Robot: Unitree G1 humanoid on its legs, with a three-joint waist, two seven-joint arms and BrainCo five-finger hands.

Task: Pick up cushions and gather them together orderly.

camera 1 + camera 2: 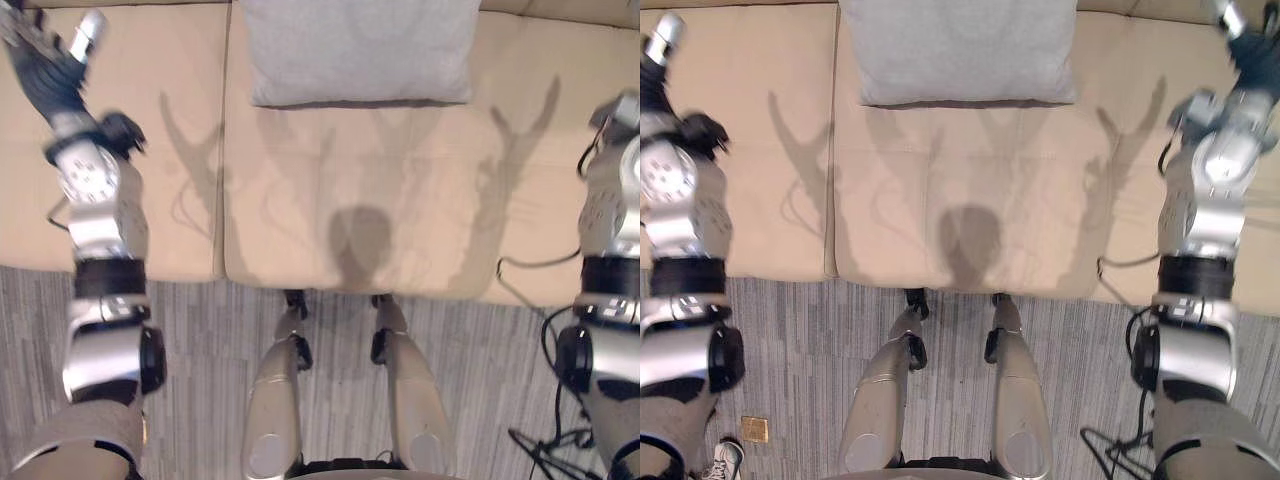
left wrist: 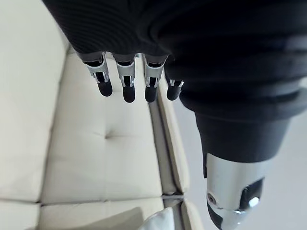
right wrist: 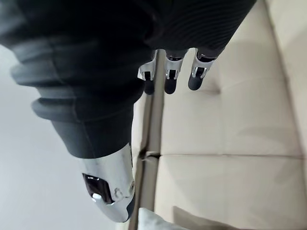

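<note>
A grey square cushion [image 1: 360, 50] leans against the backrest at the back of the beige sofa's middle seat [image 1: 380, 200]. My left hand [image 1: 45, 70] is raised over the left seat, well left of the cushion and apart from it. In the left wrist view its fingers [image 2: 127, 81] hang straight with nothing in them. My right hand [image 1: 1252, 48] is up over the right seat, to the right of the cushion. Its fingers [image 3: 168, 72] are also relaxed and hold nothing. A pale cushion corner [image 2: 158, 221] shows low in the left wrist view, and a similar corner [image 3: 153, 220] in the right wrist view.
The sofa's front edge [image 1: 300, 280] runs across the view, with grey striped carpet [image 1: 200, 380] below it. A seam [image 1: 222, 150] divides the left and middle seats. On the carpet at the left lie a small gold square [image 1: 754, 429] and a person's white shoe [image 1: 725, 458].
</note>
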